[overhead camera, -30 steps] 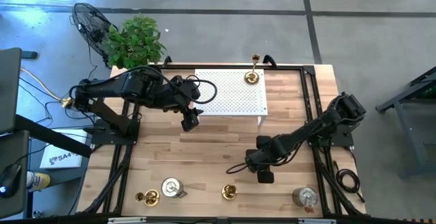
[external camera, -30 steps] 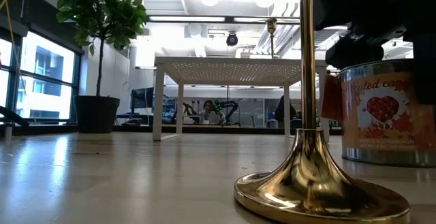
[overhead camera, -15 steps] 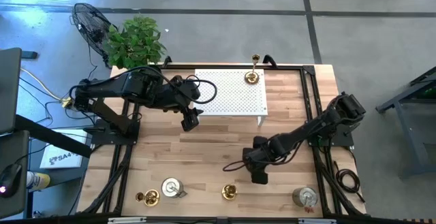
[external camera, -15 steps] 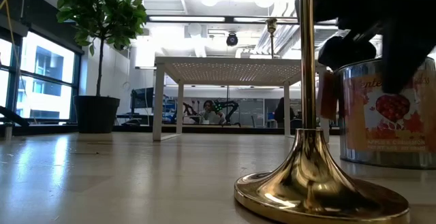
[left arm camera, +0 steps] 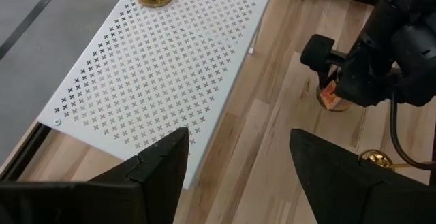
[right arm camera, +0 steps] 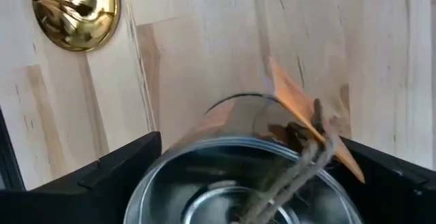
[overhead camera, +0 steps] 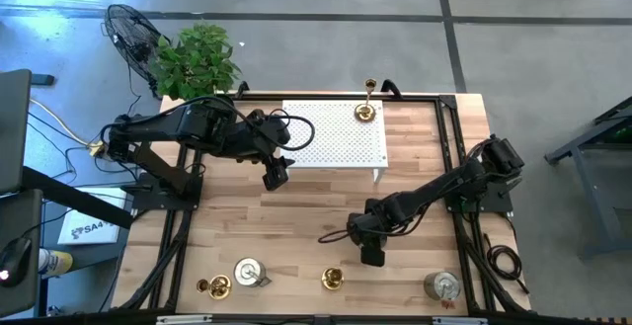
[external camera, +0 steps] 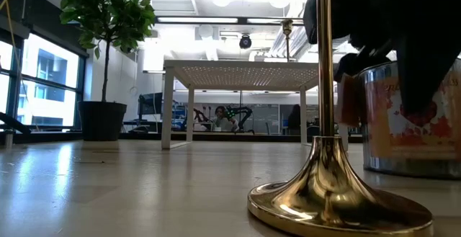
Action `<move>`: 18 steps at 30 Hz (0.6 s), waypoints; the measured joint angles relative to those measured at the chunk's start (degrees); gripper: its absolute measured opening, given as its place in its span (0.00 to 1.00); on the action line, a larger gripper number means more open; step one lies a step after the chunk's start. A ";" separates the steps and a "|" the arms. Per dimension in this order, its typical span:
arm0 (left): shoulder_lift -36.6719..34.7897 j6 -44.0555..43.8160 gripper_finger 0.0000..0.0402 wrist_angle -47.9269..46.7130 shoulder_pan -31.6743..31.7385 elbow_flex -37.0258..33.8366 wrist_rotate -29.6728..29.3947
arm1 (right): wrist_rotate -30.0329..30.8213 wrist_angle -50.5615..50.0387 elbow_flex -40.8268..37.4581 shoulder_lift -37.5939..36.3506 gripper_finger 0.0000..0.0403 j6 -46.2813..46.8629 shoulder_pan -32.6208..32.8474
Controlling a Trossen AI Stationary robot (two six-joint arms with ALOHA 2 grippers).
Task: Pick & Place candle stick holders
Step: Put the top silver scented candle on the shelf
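Silver candle tin (right arm camera: pixel 252 176) stands at lower centre of the high view. The right gripper (overhead camera: pixel 372 256) has shifted left over it, and we see its fingers wide apart, straddling it without gripping; the grasp looks imminent. The left gripper (overhead camera: pixel 276 178) waits open and empty.

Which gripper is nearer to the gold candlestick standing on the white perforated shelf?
Left. The left gripper hovers beside the shelf's near-left edge, a shelf-width from the gold candlestick. The right gripper is much farther, down over a silver tin.
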 joint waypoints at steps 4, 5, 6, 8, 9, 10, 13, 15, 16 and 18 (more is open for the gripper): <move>0.00 0.00 0.62 0.02 0.00 0.00 0.00 | -0.75 0.95 0.13 0.54 0.86 -0.02 -0.01; 0.00 0.00 0.62 0.00 0.00 0.00 -0.01 | -0.75 0.96 0.10 0.43 0.86 -0.02 -0.01; 0.00 0.00 0.62 0.01 -0.01 0.00 0.00 | -0.77 0.96 0.06 0.31 0.86 -0.02 -0.10; 0.00 0.00 0.62 0.02 -0.01 0.00 0.00 | -1.02 0.93 0.03 0.18 0.86 0.02 -0.28; 0.00 0.00 0.62 0.00 -0.02 -0.02 0.00 | -1.01 0.89 0.02 0.03 0.86 0.02 -0.28; 0.00 0.00 0.62 0.00 0.00 -0.01 0.00 | -0.94 0.89 0.02 0.03 0.86 0.02 -0.26; 0.00 0.00 0.62 0.00 -0.01 0.00 0.00 | -0.73 -0.06 0.24 -0.14 0.86 0.63 -0.27; 0.00 0.00 0.62 0.02 -0.02 0.00 0.00 | -0.31 -1.63 0.57 -0.15 0.86 1.48 -0.25; 0.00 0.00 0.62 0.01 -0.01 0.00 0.00 | -0.30 -2.71 0.77 -0.30 0.86 1.57 -0.24; 0.00 0.00 0.62 0.01 0.00 0.00 0.00 | -0.30 -4.92 1.11 -0.41 0.86 1.69 -0.24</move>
